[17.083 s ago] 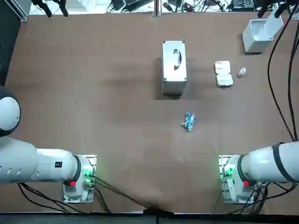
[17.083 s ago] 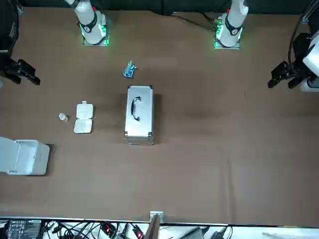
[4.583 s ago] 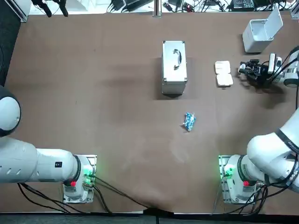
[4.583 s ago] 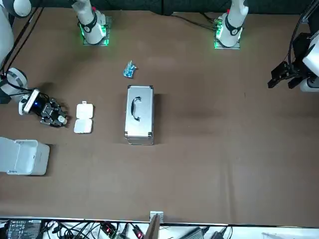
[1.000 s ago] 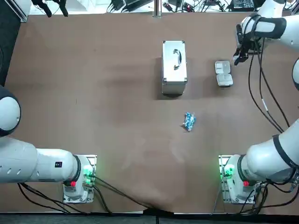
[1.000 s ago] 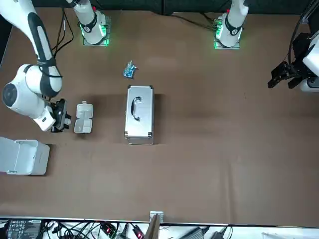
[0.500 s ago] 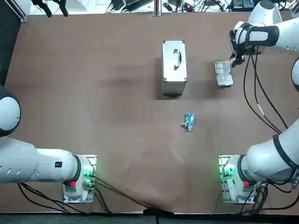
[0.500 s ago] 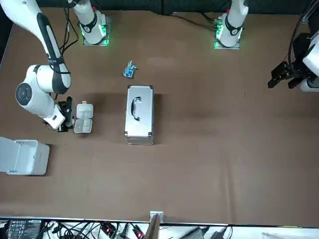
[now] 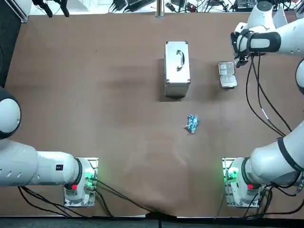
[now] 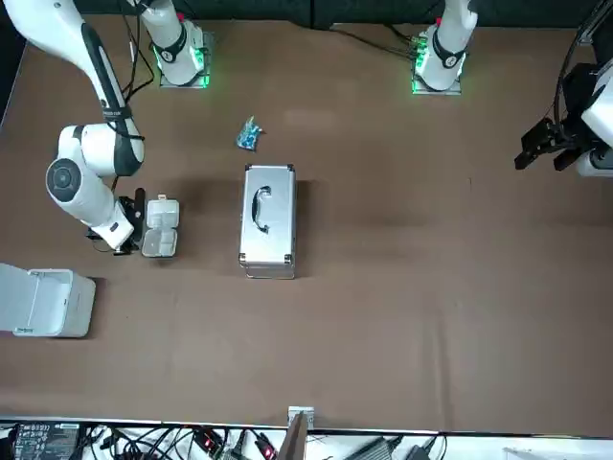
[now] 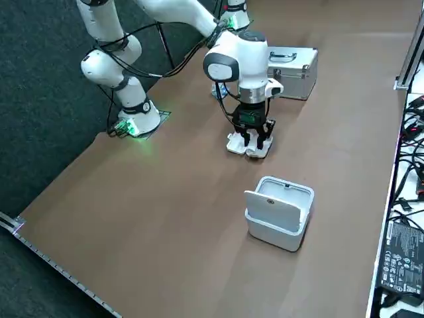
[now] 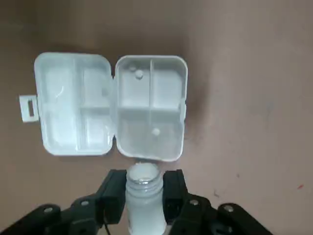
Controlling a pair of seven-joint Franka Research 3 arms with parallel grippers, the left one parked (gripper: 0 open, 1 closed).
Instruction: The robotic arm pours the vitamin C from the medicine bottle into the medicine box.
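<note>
The white medicine box point(image 12: 115, 105) lies open on the brown table, its lid folded out flat beside the compartmented tray. Two small white tablets point(image 12: 139, 74) rest in separate compartments. My right gripper point(image 12: 143, 191) is shut on a small translucent medicine bottle point(image 12: 142, 198), and the uncapped mouth points at the near edge of the tray. From overhead, the gripper point(image 9: 239, 60) hangs just right of the box point(image 9: 227, 75). In the side view the gripper point(image 11: 256, 134) stands directly over the box point(image 11: 248, 148). The front view shows the gripper point(image 10: 132, 218) beside the box point(image 10: 160, 228).
A silver metal case point(image 9: 177, 68) with a handle lies left of the box in the top view. A blue packet point(image 9: 192, 123) sits nearer the arms' bases. A white open bin point(image 11: 278, 213) stands on the far side of the box from the case. Cables trail from the arm.
The bottle left its spot on the table beside the box and is now in my gripper. Over the last second the arm carried it closer to the open box.
</note>
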